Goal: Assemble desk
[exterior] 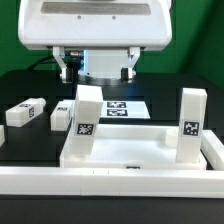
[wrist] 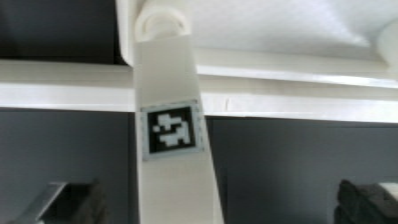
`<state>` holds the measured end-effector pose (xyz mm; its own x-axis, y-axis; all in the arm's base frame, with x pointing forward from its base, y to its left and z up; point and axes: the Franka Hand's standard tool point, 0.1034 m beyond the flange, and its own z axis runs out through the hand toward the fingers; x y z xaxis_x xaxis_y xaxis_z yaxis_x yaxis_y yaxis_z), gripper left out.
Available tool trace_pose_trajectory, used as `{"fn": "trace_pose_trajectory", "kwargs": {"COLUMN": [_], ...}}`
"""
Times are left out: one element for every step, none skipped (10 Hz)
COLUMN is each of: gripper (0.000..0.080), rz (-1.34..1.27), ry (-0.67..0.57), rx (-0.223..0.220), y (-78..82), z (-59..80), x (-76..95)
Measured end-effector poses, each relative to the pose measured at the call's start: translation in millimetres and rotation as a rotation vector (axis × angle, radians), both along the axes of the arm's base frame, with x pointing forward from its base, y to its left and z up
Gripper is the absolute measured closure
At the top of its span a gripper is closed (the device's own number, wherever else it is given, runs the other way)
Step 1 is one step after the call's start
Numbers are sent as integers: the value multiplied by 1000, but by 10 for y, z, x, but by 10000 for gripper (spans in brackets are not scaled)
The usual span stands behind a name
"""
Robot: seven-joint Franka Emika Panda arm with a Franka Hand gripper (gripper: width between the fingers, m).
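White leg (wrist: pixel 169 120) sits below the wide-apart fingers (wrist: pixel 68 203), touching neither.

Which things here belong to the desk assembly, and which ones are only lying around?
Of the job (sides as in the exterior view): tabletop; left upright leg; right upright leg; far-left lying leg; second lying leg.
Just lying about: marker board; white border bar.

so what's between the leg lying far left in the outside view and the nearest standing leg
Another loose leg sits on the black table between the far-left leg and the standing leg; the exterior view shows it.
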<state>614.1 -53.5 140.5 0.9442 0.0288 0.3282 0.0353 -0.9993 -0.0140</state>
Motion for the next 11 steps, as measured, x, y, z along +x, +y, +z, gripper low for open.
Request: {"fn": "trace_pose_trajectory", "kwargs": {"gripper": [150,150,150,150,150,150,150,150,150,150,150], "rz": [7,17,30,28,36,33,23,35,56,74,70], "ry": [97,171,212,281,305,287,292,293,276,275,275], "rx": [25,34,50,64,71,65,55,6,-23,-29,-28], "y": [35,37,7,28,52,31,1,-17,-34,-95,-99], "z": [-47,-46,-70,-88,-79,-82,-99,-85,-74,-81,-84], "x": [-25,9,8,-44,-23,3,-14,2,43,43,42]}}
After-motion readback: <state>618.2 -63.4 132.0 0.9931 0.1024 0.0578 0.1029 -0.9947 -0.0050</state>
